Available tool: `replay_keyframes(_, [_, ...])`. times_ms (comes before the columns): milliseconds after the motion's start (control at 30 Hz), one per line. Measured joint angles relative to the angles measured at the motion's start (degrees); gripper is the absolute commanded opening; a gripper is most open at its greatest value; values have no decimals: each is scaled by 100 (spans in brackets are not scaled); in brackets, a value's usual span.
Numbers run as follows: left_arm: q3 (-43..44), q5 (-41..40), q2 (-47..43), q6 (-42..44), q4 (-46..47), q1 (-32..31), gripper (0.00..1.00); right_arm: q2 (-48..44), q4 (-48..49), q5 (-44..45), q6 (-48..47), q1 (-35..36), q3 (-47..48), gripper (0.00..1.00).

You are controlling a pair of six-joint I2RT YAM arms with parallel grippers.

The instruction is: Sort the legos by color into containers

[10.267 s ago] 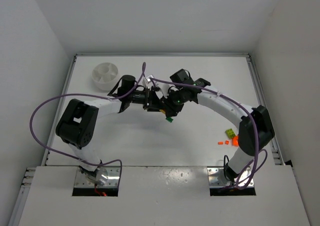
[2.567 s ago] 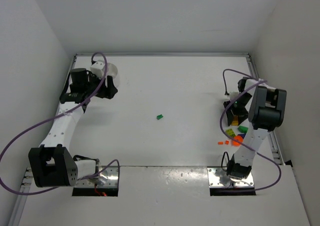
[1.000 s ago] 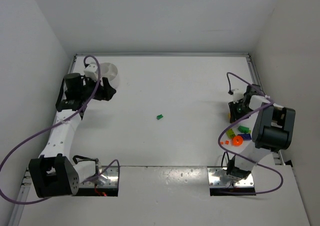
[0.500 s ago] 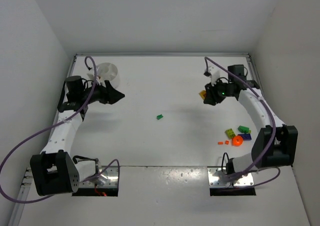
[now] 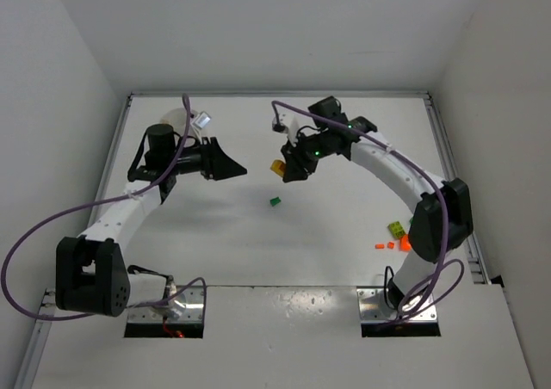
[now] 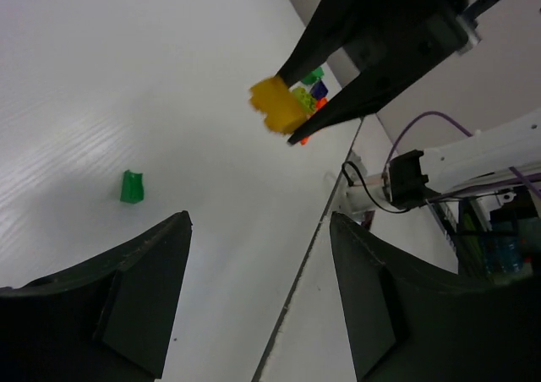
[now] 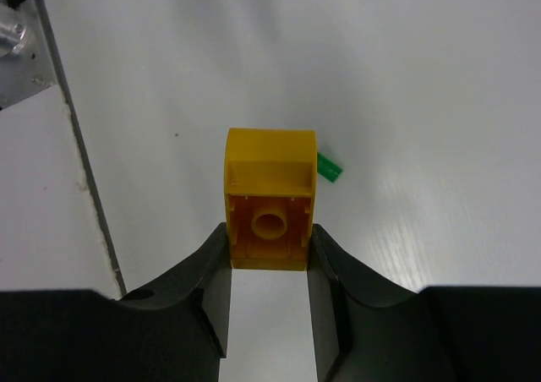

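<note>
Legos begin right of the left gripper [image 5: 231,163], whose jaws gape wide and empty toward the centre. The right gripper [image 7: 270,235] pinches a yellow brick [image 7: 270,188] above the table [image 5: 215,234], long axis along the fingers, hollow underside camera-ward. A green brick [image 5: 275,201] lies just below; other legos [image 5: 396,232] cluster far right.

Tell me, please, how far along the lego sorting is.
Done: nothing I can confirm here. In hand: the right hand grips a yellow brick in mid-air, facing the open, empty left hand. Left: a green brick lying loose and the small pile off to its right.
</note>
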Motion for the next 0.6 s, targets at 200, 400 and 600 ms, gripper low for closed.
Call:
replay_keyframes(200, [2, 133, 85, -319, 289, -90, 72, 133, 103, 125, 184, 640, 20, 0])
replay_keyframes(400, [2, 151, 289, -527, 503, -107, 72, 264, 153, 348, 264, 953, 275, 0])
replay_keyframes(600, [-2, 240, 544, -632, 509, -122, 71, 426, 201, 647, 262, 1211, 509, 0])
